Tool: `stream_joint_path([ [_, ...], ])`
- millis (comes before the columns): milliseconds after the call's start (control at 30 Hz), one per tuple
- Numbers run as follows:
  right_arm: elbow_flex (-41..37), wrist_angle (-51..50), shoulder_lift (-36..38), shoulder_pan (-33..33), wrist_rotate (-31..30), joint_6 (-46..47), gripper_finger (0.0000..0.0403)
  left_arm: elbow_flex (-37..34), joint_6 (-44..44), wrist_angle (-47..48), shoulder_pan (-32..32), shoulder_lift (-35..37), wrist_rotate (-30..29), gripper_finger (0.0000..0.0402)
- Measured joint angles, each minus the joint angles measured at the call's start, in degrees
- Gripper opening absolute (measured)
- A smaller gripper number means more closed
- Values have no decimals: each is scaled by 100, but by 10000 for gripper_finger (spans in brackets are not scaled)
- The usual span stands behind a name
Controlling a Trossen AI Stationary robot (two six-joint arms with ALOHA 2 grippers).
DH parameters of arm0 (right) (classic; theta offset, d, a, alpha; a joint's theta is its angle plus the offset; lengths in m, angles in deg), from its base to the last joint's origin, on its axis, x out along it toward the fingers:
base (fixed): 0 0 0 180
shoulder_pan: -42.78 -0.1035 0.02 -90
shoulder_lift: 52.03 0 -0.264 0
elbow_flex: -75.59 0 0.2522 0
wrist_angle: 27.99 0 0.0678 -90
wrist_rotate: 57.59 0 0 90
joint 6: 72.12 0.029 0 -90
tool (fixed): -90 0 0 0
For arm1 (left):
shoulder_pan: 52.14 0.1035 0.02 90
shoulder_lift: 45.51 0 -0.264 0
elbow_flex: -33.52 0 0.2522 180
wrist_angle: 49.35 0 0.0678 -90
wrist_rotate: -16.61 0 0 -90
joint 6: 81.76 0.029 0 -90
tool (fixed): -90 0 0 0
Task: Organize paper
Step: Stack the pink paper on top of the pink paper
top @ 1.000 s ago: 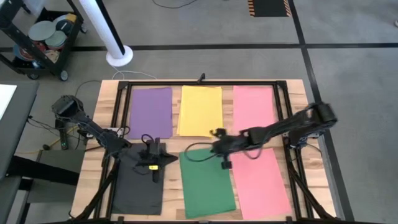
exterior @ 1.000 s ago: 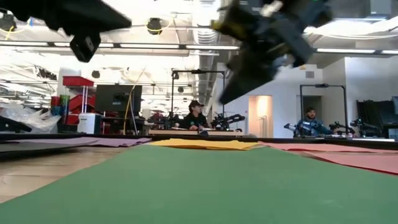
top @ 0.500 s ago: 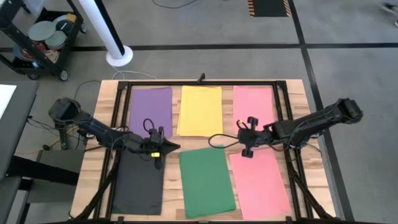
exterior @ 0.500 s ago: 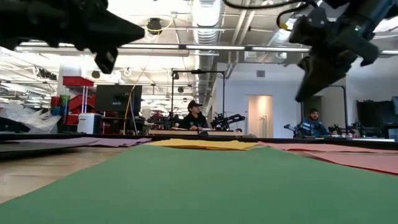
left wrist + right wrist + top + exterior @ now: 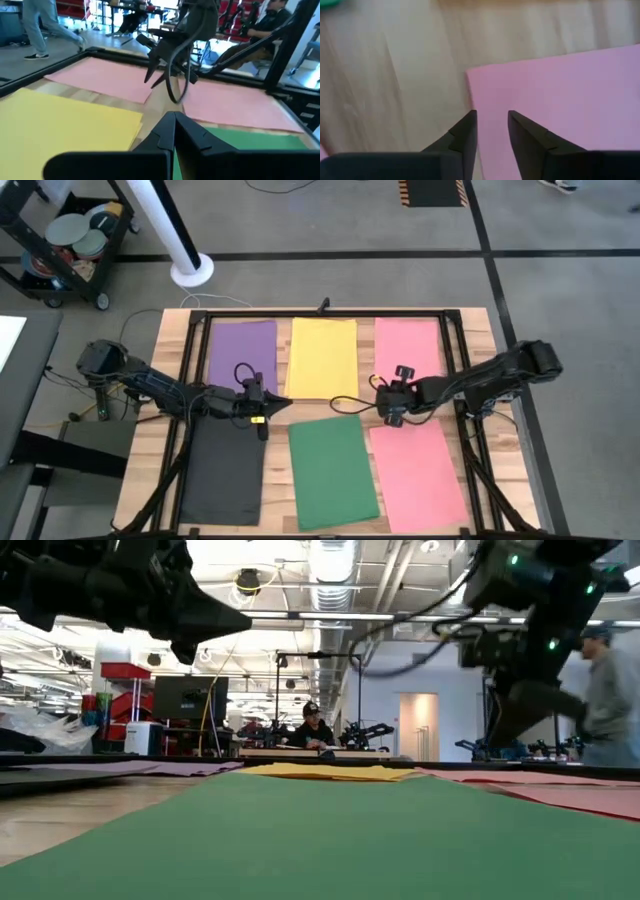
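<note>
Six sheets of paper lie flat on the wooden table: purple (image 5: 242, 358), yellow (image 5: 321, 358) and pink (image 5: 408, 350) in the far row, black (image 5: 225, 475), green (image 5: 332, 470) and pink (image 5: 415, 475) in the near row. My right gripper (image 5: 492, 117) is open and points down over the far pink sheet's near left corner. In the low view it (image 5: 505, 730) hangs clear of the table. My left gripper (image 5: 282, 404) is shut and empty. It hovers between the black sheet's far edge and the yellow sheet, pointing toward the table's right.
A black metal frame (image 5: 460, 350) runs around the table's working area, with bare wood in the gaps between the sheets. A loose cable loop (image 5: 176, 75) hangs from the right arm. A person (image 5: 600, 690) walks through the room beyond the table.
My right gripper has gone toward the table's right edge, from above the green sheet's far edge to the far pink sheet's near left corner. My left gripper has moved off the black sheet's far edge toward the far edge and a little right. The sheets lie as before.
</note>
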Motion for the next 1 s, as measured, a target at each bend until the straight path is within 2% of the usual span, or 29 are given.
stream_joint_path([
  [300,13,697,-1113,-155,-164,-22,131,4,2,454,12,0,-1,0],
  [567,87,860,-1566,-270,-1094,28,128,4,2,635,12,-2,-2,0],
  [667,76,893,-1577,-141,-1388,30,115,4,55,660,12,-2,-4,0],
  [833,74,902,-1575,187,-1369,9,84,4,79,658,12,-2,-29,0],
  [1000,134,675,-1572,249,-1357,-292,18,4,74,677,12,-2,-35,0],
])
